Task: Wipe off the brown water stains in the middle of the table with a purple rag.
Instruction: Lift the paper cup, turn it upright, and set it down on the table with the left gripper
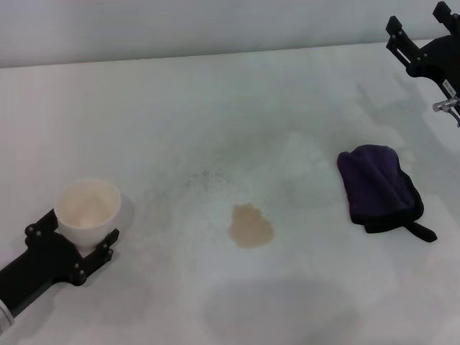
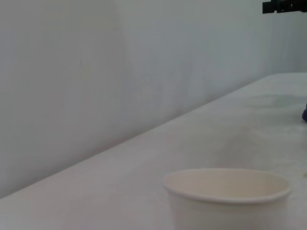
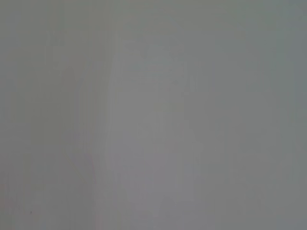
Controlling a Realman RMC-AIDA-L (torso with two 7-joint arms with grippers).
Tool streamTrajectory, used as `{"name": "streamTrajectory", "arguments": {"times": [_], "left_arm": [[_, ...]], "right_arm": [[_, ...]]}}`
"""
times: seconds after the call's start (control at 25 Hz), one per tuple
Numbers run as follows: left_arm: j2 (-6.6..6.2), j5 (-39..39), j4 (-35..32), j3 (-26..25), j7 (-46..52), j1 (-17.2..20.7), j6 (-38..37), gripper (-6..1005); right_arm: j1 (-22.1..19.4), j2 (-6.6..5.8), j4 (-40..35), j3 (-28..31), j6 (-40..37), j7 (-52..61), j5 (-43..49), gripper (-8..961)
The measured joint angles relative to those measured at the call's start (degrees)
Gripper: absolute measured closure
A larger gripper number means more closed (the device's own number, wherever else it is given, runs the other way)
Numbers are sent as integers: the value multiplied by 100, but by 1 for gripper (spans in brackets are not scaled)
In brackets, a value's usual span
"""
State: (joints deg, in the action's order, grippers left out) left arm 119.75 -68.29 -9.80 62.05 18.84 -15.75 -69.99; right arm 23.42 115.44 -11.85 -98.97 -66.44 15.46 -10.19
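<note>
Stain: the brown water stains (image 1: 251, 226) lay mid-table (image 1: 215, 108).
Rag: the purple rag (image 1: 379, 188) lay right of the stain.
Left gripper (image 1: 75, 244): opening around 1 white paper cup (image 1: 88, 205), left of the stain.
Right gripper (image 1: 424, 43): beyond the rag, open and empty.

Tan brown water stains (image 1: 251, 226) mid-table (image 1: 215, 108), folded purple rag (image 1: 379, 187) well right

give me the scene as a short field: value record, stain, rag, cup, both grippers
stain: brown water stains, one tan blotch mid table, not wiped
rag: purple rag, folded, lying to the robot's right of the stain, apart from it, untouched
cup: white paper cup, upright, at the table's left
left gripper: left gripper, fingers on either side of the cup
right gripper: right gripper, raised at the far right, beyond the rag, holding nothing
</note>
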Motion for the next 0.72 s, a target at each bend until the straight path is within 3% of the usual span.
{"name": "streamTrajectory", "arguments": {"times": [0.08, 0.44, 0.72], "left_arm": [[-2, 1, 42, 0, -1, -37, 49, 399], [-8, 8, 124, -1, -15, -83, 109, 116], [3, 14, 124, 0, -180, -10, 115, 116]], "right_arm": [[8, 3, -1, -7, -1, 0, 0, 95], [-10, 5, -2, -8, -3, 0, 0, 96], [7, 5, 9, 10, 0, -2, 0, 96]]}}
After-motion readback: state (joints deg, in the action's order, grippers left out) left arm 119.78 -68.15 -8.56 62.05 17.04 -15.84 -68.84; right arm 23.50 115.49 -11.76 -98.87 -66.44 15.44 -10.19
